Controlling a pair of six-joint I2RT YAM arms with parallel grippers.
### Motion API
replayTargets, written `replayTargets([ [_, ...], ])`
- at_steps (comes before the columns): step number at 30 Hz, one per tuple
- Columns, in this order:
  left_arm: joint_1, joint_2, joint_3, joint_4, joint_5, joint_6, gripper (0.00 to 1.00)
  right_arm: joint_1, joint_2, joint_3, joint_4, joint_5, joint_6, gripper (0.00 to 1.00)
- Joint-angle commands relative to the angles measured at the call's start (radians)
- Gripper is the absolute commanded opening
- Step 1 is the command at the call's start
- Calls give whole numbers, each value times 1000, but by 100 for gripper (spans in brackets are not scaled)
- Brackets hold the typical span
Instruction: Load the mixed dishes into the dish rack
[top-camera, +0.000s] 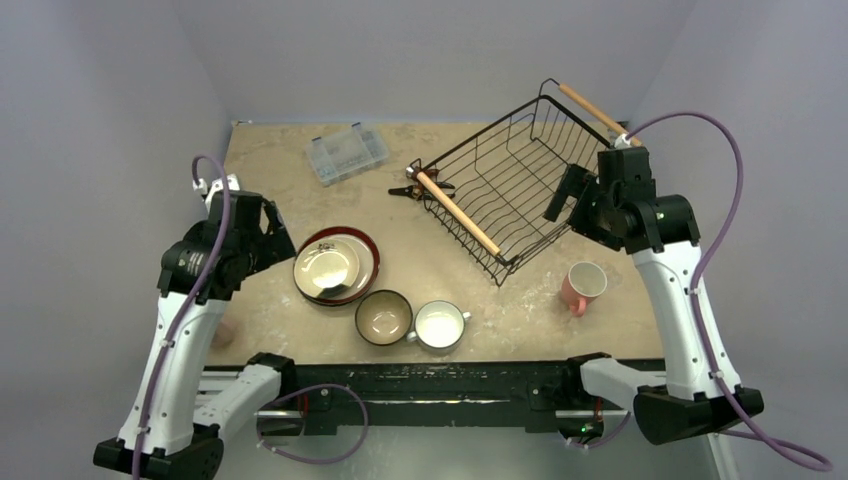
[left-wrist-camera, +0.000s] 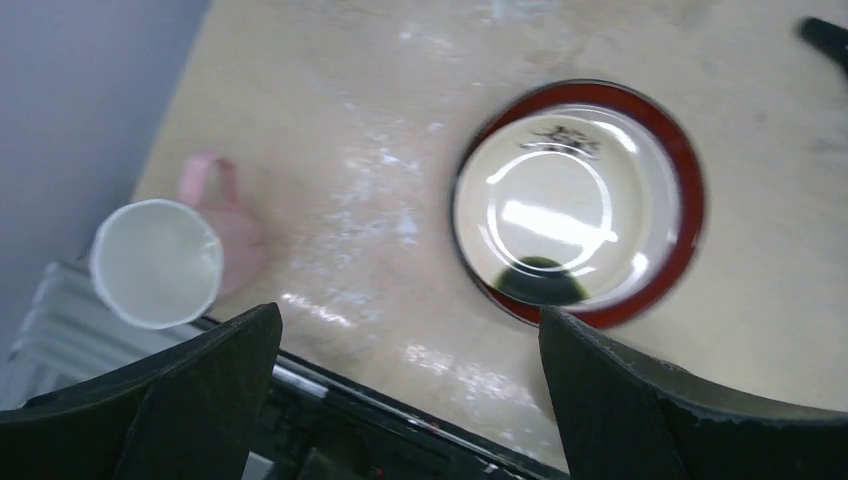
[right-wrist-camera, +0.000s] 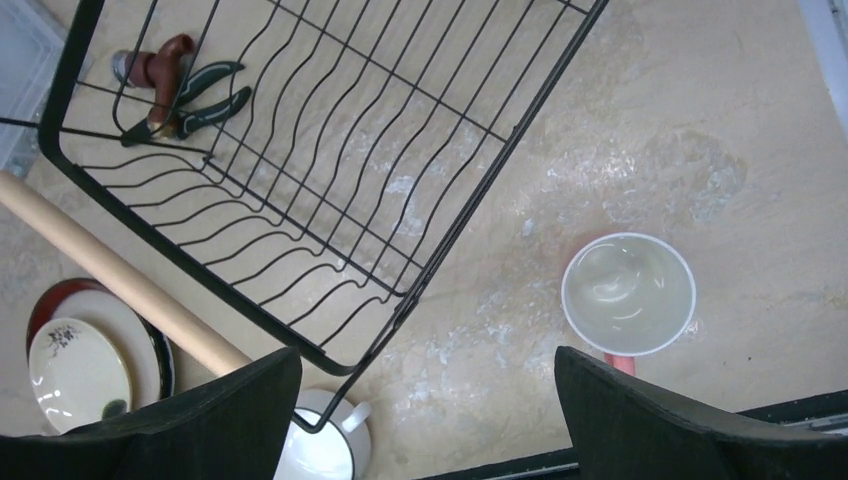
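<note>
Black wire dish rack (top-camera: 520, 185) is recorded at the far right of the table (top-camera: 270, 170), set askew, with wooden rod handles (top-camera: 458, 213) on two opposite sides. All six dishes are seen on the table outside it.

Left of centre, the cream plate (top-camera: 327, 266) is stacked on the large red-rimmed plate (top-camera: 368, 243). Just in front of these the blue bowl (top-camera: 384, 317) with tan inside is placed, and the white two-handled cup (top-camera: 440, 325) is set just beside it on the right, near the front edge. One pink mug (top-camera: 583, 286) is stood upright near the rack's near corner, apart from it. The second pink mug (left-wrist-camera: 160, 262) is found at the near left edge, mostly hidden by the left arm in the overhead view.

Above the table, just left of the plates, the left gripper (left-wrist-camera: 408, 330) is held with jaws spread wide, nothing grasped. Over the rack's near-right edge the right gripper (right-wrist-camera: 428, 365) is held, jaws likewise released and empty.

At the far side a clear compartment box (top-camera: 347, 153) is noted, and a small hand tool (top-camera: 415, 188) is seen just outside the rack's left corner.
</note>
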Motion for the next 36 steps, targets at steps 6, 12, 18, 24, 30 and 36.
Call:
replayTargets([
  [6, 278, 101, -123, -50, -282, -8, 100, -4, 84, 110, -36, -204, -161, 99],
  [12, 415, 138, -250, 57, -249, 56, 100, -4, 85, 66, 53, -246, -167, 99],
  [18, 485, 161, -269, 130, -177, 98, 88, -3, 94, 61, 71, -277, -202, 99],
  [24, 574, 250, -293, 168, -97, 88, 77, -2, 105, 70, 91, -296, -203, 99],
  [30, 672, 330, -310, 199, 35, 27, 70, -2, 105, 87, 101, -286, -208, 99],
  [36, 722, 381, -354, 220, 94, -14, 53, -3, 97, 85, 99, -275, -211, 99],
])
